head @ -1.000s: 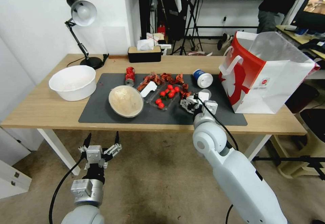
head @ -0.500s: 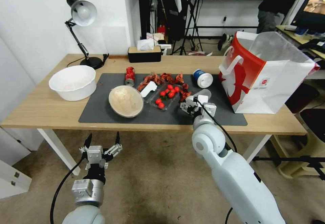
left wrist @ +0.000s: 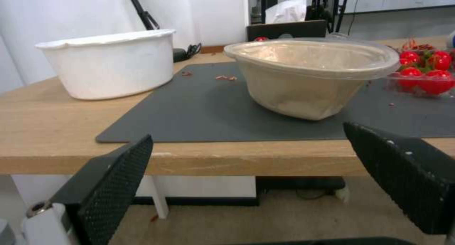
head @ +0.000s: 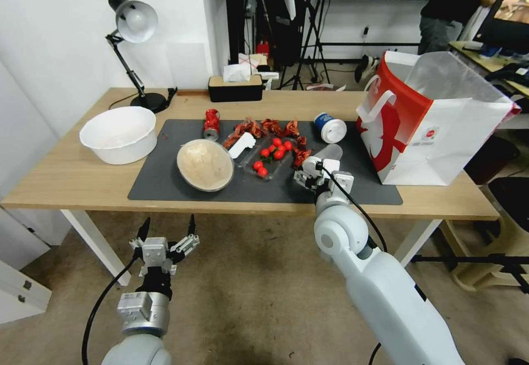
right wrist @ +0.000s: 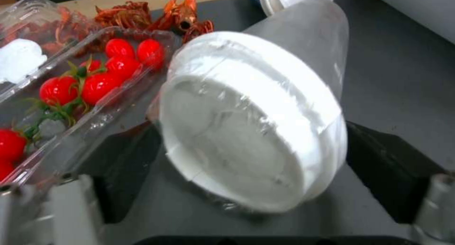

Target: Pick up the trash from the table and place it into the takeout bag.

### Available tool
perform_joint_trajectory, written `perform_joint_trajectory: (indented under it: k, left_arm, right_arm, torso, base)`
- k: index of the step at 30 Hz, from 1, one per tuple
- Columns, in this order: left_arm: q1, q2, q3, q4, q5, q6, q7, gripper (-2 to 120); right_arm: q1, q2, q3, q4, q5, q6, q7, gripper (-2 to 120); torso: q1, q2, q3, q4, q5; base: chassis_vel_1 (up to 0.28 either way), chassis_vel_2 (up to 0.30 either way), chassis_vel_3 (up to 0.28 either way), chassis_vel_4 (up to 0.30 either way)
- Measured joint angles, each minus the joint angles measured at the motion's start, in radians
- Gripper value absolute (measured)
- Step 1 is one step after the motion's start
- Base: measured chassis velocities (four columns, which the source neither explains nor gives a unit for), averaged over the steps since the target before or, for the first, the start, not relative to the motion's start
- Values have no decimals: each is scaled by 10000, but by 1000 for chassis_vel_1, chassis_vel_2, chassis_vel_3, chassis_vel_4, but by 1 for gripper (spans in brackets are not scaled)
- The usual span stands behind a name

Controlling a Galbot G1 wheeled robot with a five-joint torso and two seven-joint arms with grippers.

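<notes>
Right arm [head: 380,277] reaches forward and up from lower right, white links with a black cable along the wrist; right gripper [head: 315,171] sits at tabletop height over the near part of the mat, its two dark fingers [right wrist: 389,174] still open on either side of the clear plastic cup [right wrist: 265,110], closing around it at the lidded end; left arm [head: 140,321] parked low in front of the table, wrist pointing up; left gripper [head: 167,227] below the table edge, fingers [left wrist: 118,181] spread wide, nothing between them.
</notes>
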Motion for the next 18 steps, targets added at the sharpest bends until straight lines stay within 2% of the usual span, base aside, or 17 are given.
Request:
perform_joint_trajectory:
  k: [7, 13, 18]
  left_arm:
    - [18, -10, 19, 0, 17, -12, -11, 100]
    - [14, -23, 34, 20, 21, -71, -15, 100]
    - [7, -31, 35, 19, 21, -80, -24, 100]
  right_arm:
    - [-118, -23, 59, 63, 62, 89, -53, 67]
    - [-218, -60, 156, 140, 52, 182, -231, 63]
    - [-353, -407, 380, 800, -247, 408, -1042, 62]
  torso:
    - [-2, 1, -1, 1, 0]
    - [-3, 0, 0, -1, 0]
    - [-2, -2, 1, -1, 1]
  base:
    - [0, 0, 0, 0]
    - [0, 0, 0, 0]
    - [0, 0, 0, 0]
